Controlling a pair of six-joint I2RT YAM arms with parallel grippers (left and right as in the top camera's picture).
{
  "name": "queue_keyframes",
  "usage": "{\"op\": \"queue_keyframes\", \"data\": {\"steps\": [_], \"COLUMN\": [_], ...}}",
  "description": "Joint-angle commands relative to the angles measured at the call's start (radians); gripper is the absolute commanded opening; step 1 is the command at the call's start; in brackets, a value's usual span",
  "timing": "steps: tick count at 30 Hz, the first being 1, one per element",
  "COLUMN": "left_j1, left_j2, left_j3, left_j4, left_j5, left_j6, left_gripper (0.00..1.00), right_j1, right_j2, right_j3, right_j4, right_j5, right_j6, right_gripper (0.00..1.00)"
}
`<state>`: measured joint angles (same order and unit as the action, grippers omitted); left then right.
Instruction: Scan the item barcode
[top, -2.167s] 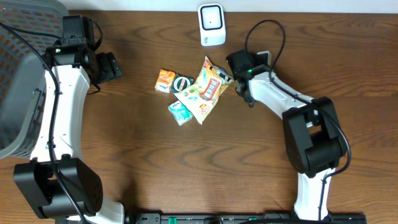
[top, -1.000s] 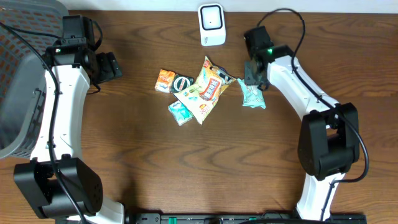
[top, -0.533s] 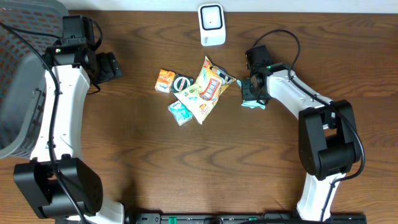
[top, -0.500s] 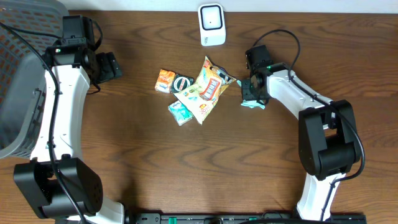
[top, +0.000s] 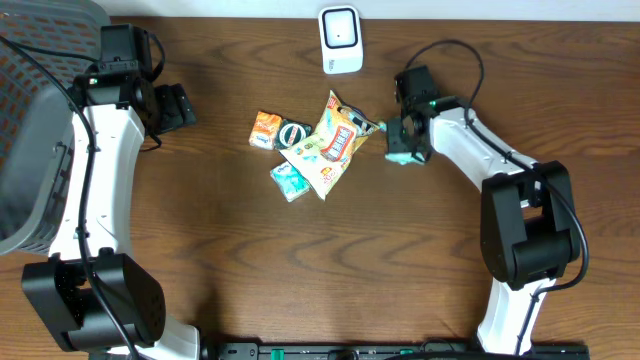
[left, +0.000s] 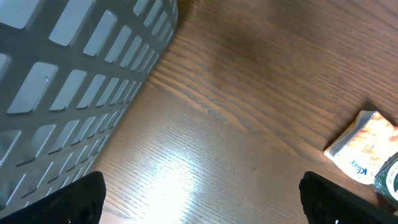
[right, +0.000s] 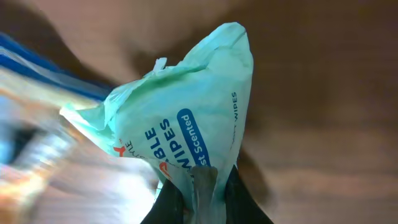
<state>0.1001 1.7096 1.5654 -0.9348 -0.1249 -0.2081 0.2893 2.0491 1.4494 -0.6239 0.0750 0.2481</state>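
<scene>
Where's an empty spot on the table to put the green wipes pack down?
Bare wood: the wide stretch below the snack pile, between the left arm and right arm, and the strip from the left arm to the orange packet. Crowded: around the yellow snack bag, where the right end effector pinches the wipes pack.

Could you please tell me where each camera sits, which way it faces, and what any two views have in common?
Overhead: above the table, looking straight down at the snack bag, scanner, basket and both arms.
Left wrist: low over the wood, facing the basket wall and an orange packet; the open left gripper shows at the bottom corners.
Right wrist: looking down onto the wipes packet, pinched by the right gripper.
Shared: overhead also shows both packets.
</scene>
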Motion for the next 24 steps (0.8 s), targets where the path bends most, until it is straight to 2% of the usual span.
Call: {"op": "queue_keyframes", "data": {"steps": [1,4,10,14,18,24], "left_j1": [0.002,0.002,0.002,0.002,0.002,0.002], "left_j2": [0.010,0.010,0.010,0.010,0.010,0.010], "left_j3": [-0.005,-0.005,-0.005,-0.005,-0.005,-0.005], "left_j4": [-0.002,-0.002,-0.002,-0.002,-0.002,-0.002], "left_j5": [0.002,0.002,0.002,0.002,0.002,0.002], "left_j6": [0.009,0.009,0.009,0.009,0.009,0.009], "left_gripper": [0.98,0.98,0.98,0.97,0.98,0.98], "right_j1": [-0.001,-0.001,0.012,0.035,0.053,0.056], "right_j2": [-0.027,-0.027,-0.027,-0.024,0.026,0.237], "right_j3": [0.135,0.183,0.203,0.249,0.393,0.718], "right_j4": [0.040,0.119,0.386,0.477,0.471,0.339], "right_j5": [0.002,0.001,-0.035,-0.076,-0.066,-0.066], "right_j6": [-0.003,-0.003,0.019,0.024,0.005,-0.011], "right_gripper": [0.01,0.01,0.01,0.01,0.01,0.01]}}
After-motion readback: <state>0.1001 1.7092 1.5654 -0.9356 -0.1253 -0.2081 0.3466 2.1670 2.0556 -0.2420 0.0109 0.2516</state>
